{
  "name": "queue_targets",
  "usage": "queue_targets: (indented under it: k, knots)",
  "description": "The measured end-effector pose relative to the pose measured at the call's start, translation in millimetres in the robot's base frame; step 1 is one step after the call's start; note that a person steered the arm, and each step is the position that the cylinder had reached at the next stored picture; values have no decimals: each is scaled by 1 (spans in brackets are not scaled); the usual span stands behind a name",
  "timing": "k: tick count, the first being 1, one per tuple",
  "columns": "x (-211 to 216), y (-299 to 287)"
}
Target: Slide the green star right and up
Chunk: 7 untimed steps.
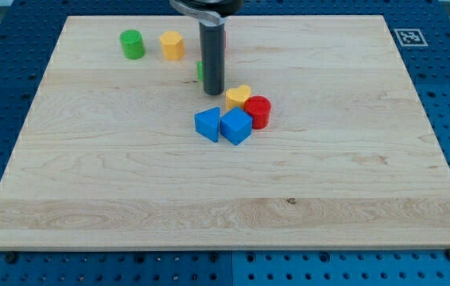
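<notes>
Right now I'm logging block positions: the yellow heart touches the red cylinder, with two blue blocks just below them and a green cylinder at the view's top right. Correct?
One slip: the green cylinder is at the view's top left, not right, beside a yellow block. The camera view confirms the rest: yellow heart touching the red cylinder, two blue blocks just below.

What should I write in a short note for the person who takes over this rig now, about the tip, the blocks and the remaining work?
My tip rests on the wooden board, in the upper middle of the view.
The green star is almost hidden behind the rod; only a green sliver shows at the rod's left edge.
A red sliver shows at the rod's right edge; shape unclear.
Below-right of the tip: yellow heart block, red cylinder, two blue blocks.
Top left: green cylinder, yellow hexagonal block.
Whether the push has started cannot be told. Left: slide the star right and up.
</notes>
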<state>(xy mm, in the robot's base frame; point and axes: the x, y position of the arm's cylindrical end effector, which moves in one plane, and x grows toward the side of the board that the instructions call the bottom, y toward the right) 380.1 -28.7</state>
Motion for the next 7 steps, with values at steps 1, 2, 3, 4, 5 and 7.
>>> queue_targets:
  k: [1, 2, 3, 4, 5, 7]
  knots:
    - [0, -24]
    - [-1, -43]
    - [-14, -40]
    - [-17, -20]
    - [-17, 9]
    - [-17, 45]
